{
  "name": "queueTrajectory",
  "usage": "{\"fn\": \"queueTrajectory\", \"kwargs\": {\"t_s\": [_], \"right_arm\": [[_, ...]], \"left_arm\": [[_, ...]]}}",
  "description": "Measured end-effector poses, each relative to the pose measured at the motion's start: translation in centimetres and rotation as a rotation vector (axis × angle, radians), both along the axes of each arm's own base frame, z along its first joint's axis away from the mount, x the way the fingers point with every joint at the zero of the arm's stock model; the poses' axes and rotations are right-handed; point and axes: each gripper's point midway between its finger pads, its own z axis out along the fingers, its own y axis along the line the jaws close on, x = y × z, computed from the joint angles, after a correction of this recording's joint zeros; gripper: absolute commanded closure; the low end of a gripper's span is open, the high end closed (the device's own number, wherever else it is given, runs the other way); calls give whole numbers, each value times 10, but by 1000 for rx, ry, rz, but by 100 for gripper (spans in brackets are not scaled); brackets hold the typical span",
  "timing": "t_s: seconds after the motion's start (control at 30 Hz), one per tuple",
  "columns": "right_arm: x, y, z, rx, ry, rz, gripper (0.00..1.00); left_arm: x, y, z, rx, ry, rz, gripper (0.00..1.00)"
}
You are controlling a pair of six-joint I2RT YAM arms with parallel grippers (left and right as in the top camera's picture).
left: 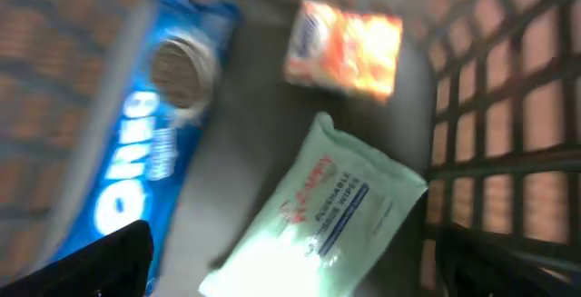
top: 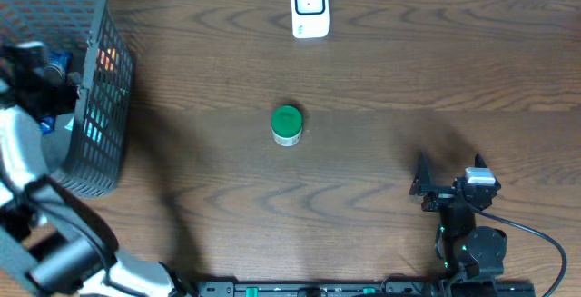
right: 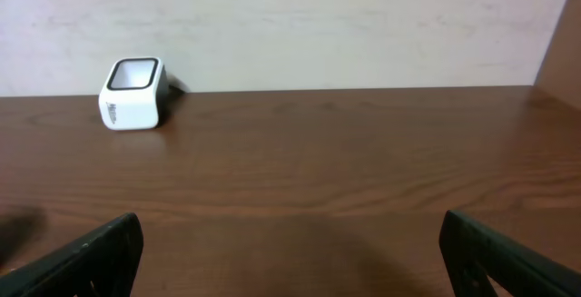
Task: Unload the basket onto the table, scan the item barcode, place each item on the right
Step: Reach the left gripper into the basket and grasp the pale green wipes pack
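My left gripper (left: 290,265) hangs open inside the grey basket (top: 100,24) at the table's left. Below it lie a blue Oreo pack (left: 154,124), an orange snack packet (left: 349,47) and a pale green wipes pack (left: 318,215), which sits between the spread fingers without being touched. The view is blurred. A white barcode scanner (top: 310,8) stands at the far middle edge, also seen as the scanner (right: 133,93) in the right wrist view. My right gripper (top: 449,177) rests open and empty at the near right, well above the wood.
A small jar with a green lid (top: 287,124) stands upright in the middle of the table. The basket's mesh wall (left: 508,124) is close on the right of my left gripper. A cable (top: 536,238) trails from the right arm.
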Motion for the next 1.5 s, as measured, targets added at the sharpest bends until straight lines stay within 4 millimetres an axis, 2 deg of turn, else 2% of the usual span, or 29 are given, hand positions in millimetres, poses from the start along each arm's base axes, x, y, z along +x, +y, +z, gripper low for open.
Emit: {"fn": "queueTrajectory", "kwargs": {"t_s": [0.1, 0.3, 0.4, 0.43, 0.5, 0.57, 0.6, 0.63, 0.67, 0.8, 0.93, 0.97, 1.0, 1.03, 1.07, 1.23, 1.3, 1.4, 1.43, 1.47, 1.5], "right_arm": [[0, 0, 0, 0, 0, 0, 1], [0, 0, 0, 0, 0, 0, 1], [0, 0, 0, 0, 0, 0, 1], [0, 0, 0, 0, 0, 0, 1], [0, 0, 0, 0, 0, 0, 1], [0, 0, 0, 0, 0, 0, 1], [0, 0, 0, 0, 0, 0, 1], [0, 0, 0, 0, 0, 0, 1], [0, 0, 0, 0, 0, 1, 1], [0, 0, 0, 0, 0, 1, 1], [0, 0, 0, 0, 0, 0, 1], [0, 0, 0, 0, 0, 1, 1], [0, 0, 0, 0, 0, 0, 1], [0, 0, 0, 0, 0, 0, 1], [0, 0, 0, 0, 0, 0, 1], [0, 0, 0, 0, 0, 0, 1], [0, 0, 0, 0, 0, 0, 1], [0, 0, 0, 0, 0, 0, 1], [0, 0, 0, 0, 0, 0, 1], [0, 0, 0, 0, 0, 0, 1], [0, 0, 0, 0, 0, 1, 1]], "left_arm": [[7, -1, -33, 25, 57, -63, 2], [18, 11, -49, 71, 43, -82, 2], [22, 15, -68, 76, 53, -92, 2], [23, 16, -74, 73, 58, -94, 6], [27, 14, -84, 55, 50, -106, 27], [29, 12, -85, 45, 44, -110, 54], [30, 11, -85, 41, 41, -116, 75], [30, 10, -86, 40, 39, -122, 86], [31, 10, -86, 38, 38, -124, 92], [30, 10, -84, 37, 45, -126, 93], [19, 5, -83, 11, 91, -119, 92], [15, 4, -83, 4, 104, -116, 70], [12, 4, -82, -2, 113, -113, 33], [9, 3, -82, -8, 122, -109, 22], [5, 4, -82, -14, 135, -103, 17], [-13, 9, -87, -48, 180, -65, 14], [-17, 9, -87, -58, 191, -60, 9], [-23, 6, -88, -75, 212, -58, 9], [-25, 4, -89, -83, 221, -58, 17], [-27, 3, -89, -91, 230, -59, 31], [-29, 1, -90, -98, 238, -65, 37]]}}
